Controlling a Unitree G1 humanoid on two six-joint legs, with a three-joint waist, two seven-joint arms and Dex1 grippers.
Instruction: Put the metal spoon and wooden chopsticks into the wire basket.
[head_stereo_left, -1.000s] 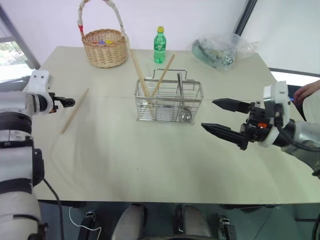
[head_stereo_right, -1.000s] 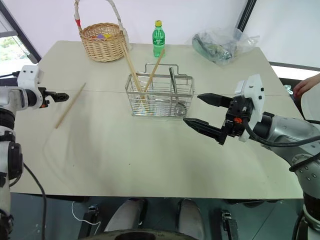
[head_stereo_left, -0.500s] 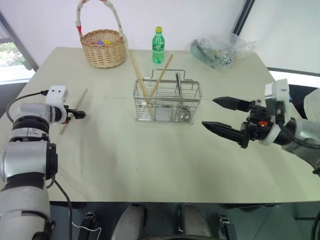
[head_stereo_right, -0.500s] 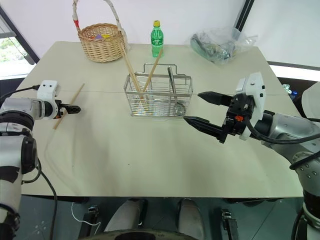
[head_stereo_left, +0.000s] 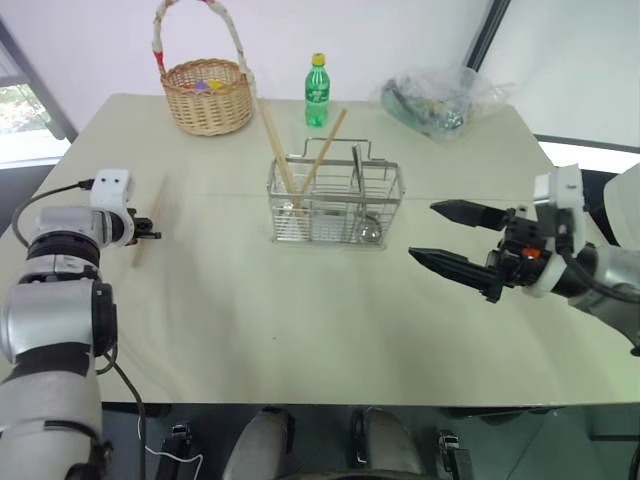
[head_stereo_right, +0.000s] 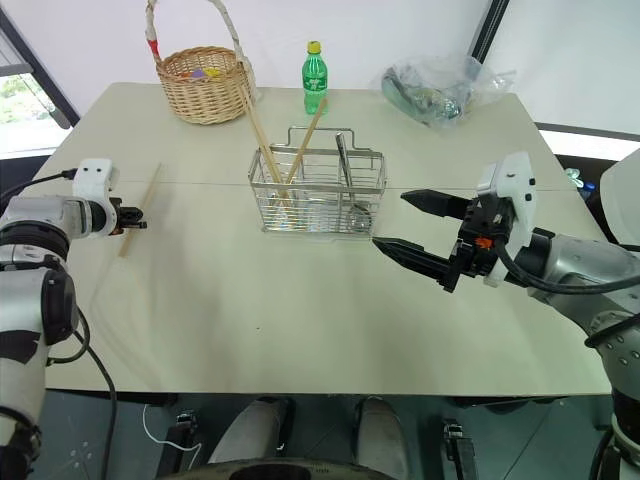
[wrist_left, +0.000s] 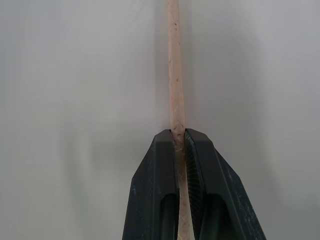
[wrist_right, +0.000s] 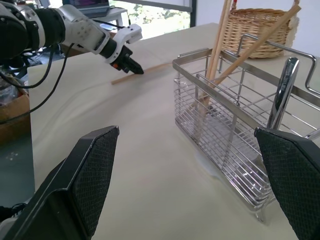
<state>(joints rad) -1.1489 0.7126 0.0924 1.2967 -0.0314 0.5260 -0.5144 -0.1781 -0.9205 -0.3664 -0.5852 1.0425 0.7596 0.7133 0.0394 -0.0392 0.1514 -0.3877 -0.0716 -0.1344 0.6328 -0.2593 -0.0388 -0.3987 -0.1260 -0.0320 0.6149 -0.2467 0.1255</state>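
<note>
One wooden chopstick (head_stereo_left: 150, 220) lies flat on the table at the left, and my left gripper (head_stereo_left: 152, 235) is shut on it partway along; the left wrist view has the stick (wrist_left: 173, 75) pinched between the black fingers (wrist_left: 155, 190). The wire basket (head_stereo_left: 385, 212) stands mid-table. Two more chopsticks (head_stereo_left: 277, 142) lean upright in its left compartment. The metal spoon (head_stereo_left: 358, 172) stands in its right part, bowl down. My right gripper (head_stereo_left: 421, 231) hovers to the right of the basket, open and holding nothing, pointing towards it.
A round wicker basket (head_stereo_left: 210, 95) with a tall handle stands at the back left. Behind the wire basket stands a green bottle (head_stereo_left: 318, 92), and a clear plastic bag (head_stereo_left: 440, 100) lies at the back right. The table's left edge runs close beside my left arm.
My left gripper has moved in onto the lying chopstick and closed on it, and the stick has turned slightly. The right arm has kept still.
</note>
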